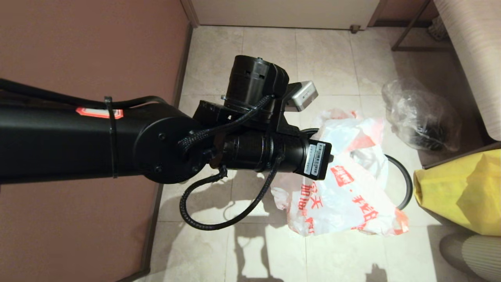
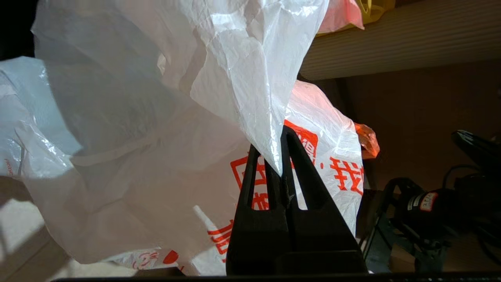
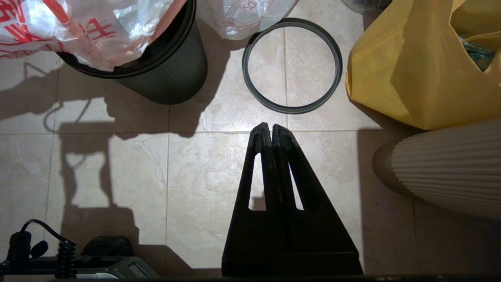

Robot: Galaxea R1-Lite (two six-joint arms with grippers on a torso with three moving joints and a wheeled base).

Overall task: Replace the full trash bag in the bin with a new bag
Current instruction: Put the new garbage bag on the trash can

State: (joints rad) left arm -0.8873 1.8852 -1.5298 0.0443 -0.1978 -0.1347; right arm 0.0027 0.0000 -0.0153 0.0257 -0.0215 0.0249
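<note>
While my left arm reaches across the head view from the left, its left gripper [image 2: 282,156] is clamped on a fold of the new bag [image 2: 242,78]; in the left wrist view I see both black fingers pressed together with thin white plastic pinched between their tips. That film hangs limp and crumpled from the pinch, and nothing shows through it. From the head camera the wrist hides the gripper itself, so I read the grip only from the wrist camera.

Behind and below the fold lies more white plastic with red Chinese print [image 1: 344,196], draped over the bin [image 3: 164,74]. This printed sheet is part of the same bag. The bin stands upright on the tiled floor [image 3: 195,176], its black rim partly covered by the plastic spilling out of it. The loose grey ring [image 3: 292,65] lies flat on the tiles just beside the bin, apart from it.

My right gripper [image 3: 271,131] hangs over bare floor near the ring, fingers closed together on nothing. A yellow bag [image 3: 415,70] sits just beside the ring, and a clear bag with dark contents [image 1: 420,117] rests farther back by the ribbed furniture [image 1: 473,58].
</note>
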